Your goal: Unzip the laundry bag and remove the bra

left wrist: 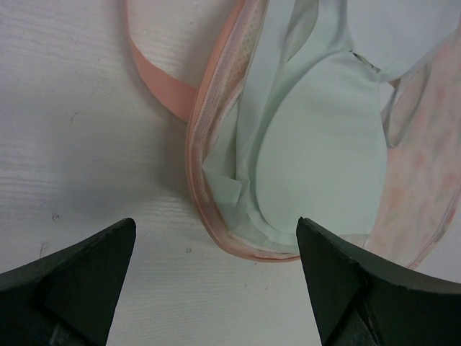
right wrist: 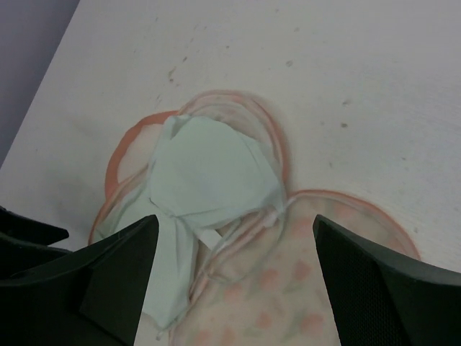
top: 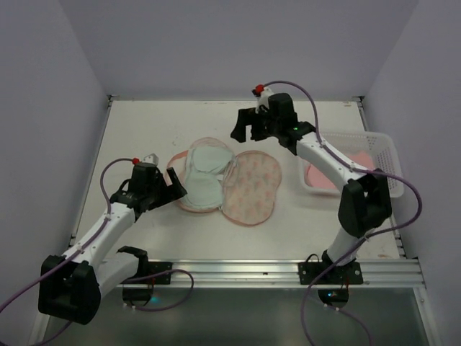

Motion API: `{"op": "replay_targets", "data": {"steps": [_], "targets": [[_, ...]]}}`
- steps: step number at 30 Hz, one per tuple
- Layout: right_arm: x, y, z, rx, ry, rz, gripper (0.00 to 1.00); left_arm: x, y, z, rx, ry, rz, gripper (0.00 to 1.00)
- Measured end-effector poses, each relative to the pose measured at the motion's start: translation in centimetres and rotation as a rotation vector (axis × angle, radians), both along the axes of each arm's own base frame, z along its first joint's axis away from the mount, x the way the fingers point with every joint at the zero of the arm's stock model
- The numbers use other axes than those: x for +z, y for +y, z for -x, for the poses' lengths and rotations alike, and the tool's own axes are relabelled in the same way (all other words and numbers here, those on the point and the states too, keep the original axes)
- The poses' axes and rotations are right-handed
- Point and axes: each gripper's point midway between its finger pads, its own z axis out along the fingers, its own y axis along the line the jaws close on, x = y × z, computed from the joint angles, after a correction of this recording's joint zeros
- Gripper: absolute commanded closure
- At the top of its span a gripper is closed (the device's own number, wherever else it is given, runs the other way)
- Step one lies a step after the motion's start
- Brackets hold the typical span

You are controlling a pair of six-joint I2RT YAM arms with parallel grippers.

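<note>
The peach-pink printed laundry bag point(top: 252, 186) lies open like a clamshell in the middle of the table. A pale mint bra point(top: 207, 173) lies in its left half, both cups showing. My left gripper point(top: 167, 189) is open just left of the bag's left rim point(left wrist: 216, 231), low over the table. The bra's near cup point(left wrist: 324, 158) lies ahead between the fingers. My right gripper point(top: 248, 130) is open and empty, held above the bag's far edge. In the right wrist view the bra point(right wrist: 209, 169) and the bag's printed flap point(right wrist: 302, 288) lie below it.
A white lattice basket point(top: 385, 155) with something pink inside stands at the right, beside the right arm. A pink loop strap point(left wrist: 155, 79) of the bag lies on the table left of the bag. Grey walls close the table's back and sides.
</note>
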Motion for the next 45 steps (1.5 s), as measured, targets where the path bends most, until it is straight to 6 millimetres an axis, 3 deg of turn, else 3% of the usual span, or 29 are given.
{"op": "replay_targets", "data": {"steps": [5,8,12,16,18,21,27,30,34,40,45], "targets": [[-4.5,6.7,-1.4,0.138,0.057,0.048,0.1,-0.5,0.1,0.1,0.016,0.02,-0.001,0.04],[-8.5,9.1,-1.6,0.175,0.122,0.084,0.1,-0.5,0.2,0.2,0.019,0.022,-0.004,0.04],[-13.9,10.4,0.0,0.162,0.248,0.122,0.1,-0.6,0.5,0.3,0.028,0.024,-0.016,0.04],[-18.2,9.6,3.2,0.075,0.385,0.163,0.1,-0.3,0.8,0.3,0.04,0.015,-0.029,0.04],[-17.8,9.5,4.1,0.02,0.391,0.143,0.1,0.0,0.9,0.3,0.043,0.012,-0.033,0.04],[-18.2,8.6,7.3,-0.045,0.447,0.152,0.1,0.7,1.0,-0.3,0.052,-0.006,-0.04,0.04],[-18.1,8.6,13.4,-0.083,0.525,0.171,0.1,1.6,1.1,-1.1,0.055,-0.031,-0.048,0.04],[-17.1,8.9,14.7,-0.073,0.531,0.175,0.09,1.5,1.2,-1.1,0.056,-0.028,-0.053,0.04],[-14.0,8.5,14.2,-0.057,0.466,0.158,0.1,1.6,1.3,-1.1,0.055,-0.032,-0.062,0.04],[-8.5,8.4,10.8,-0.002,0.292,0.143,0.14,1.8,1.5,-1.2,0.053,-0.041,-0.073,0.04],[-7.8,6.6,7.7,0.006,0.243,0.158,0.19,2.1,1.6,-1.2,0.054,-0.052,-0.078,0.04]]}}
